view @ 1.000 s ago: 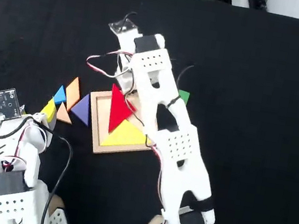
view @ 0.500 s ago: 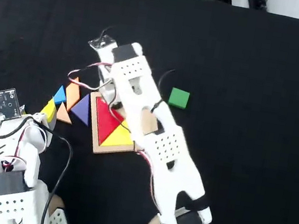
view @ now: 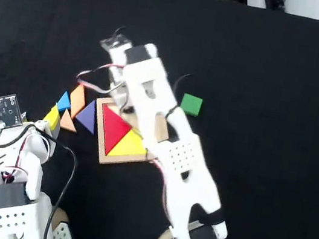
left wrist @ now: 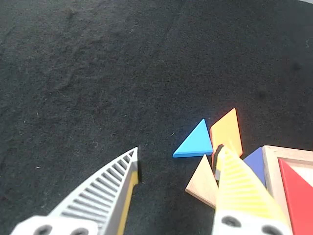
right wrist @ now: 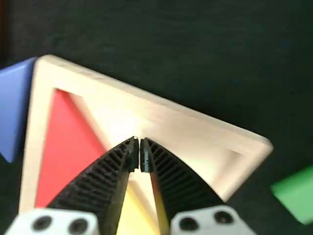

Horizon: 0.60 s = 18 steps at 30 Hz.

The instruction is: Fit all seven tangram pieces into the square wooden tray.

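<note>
While right tool (right wrist: pixel 136 147) overhangs tray (right wrist: pixel 195 128), green square (right wrist: pixel 295 195) nearby.

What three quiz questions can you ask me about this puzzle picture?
1. True or false: the green square lies inside the wooden tray.
2. Which pieces are in the tray? A: the red triangle and the yellow triangle. B: a blue and an orange piece. C: a green and a purple piece.
3. Fill in: the right hand above the tray is ____ (open or shut).

Key: 1 false; 2 A; 3 shut.
</note>
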Motion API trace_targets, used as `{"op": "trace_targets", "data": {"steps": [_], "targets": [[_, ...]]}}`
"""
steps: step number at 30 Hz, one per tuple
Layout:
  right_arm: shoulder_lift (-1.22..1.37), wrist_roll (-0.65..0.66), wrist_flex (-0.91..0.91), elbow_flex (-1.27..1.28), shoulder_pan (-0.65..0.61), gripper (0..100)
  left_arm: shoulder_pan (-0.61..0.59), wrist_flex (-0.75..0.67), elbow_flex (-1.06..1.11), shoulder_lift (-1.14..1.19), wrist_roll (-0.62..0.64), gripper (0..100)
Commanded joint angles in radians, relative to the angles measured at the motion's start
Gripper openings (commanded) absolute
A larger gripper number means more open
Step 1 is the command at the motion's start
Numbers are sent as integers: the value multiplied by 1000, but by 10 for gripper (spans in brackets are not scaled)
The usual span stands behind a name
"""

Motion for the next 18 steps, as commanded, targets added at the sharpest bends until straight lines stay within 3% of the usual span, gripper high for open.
{"op": "trace_targets", "data": {"steps": [1,9,18], "targets": [[-102,0,32,28,44,11,-13,-18,12,-3,6,256],[-102,2,6,236,-49,11,-13,-20,12,-3,6,256],[-111,-8,31,314,-64,11,-13,-20,12,-3,6,256]]}}
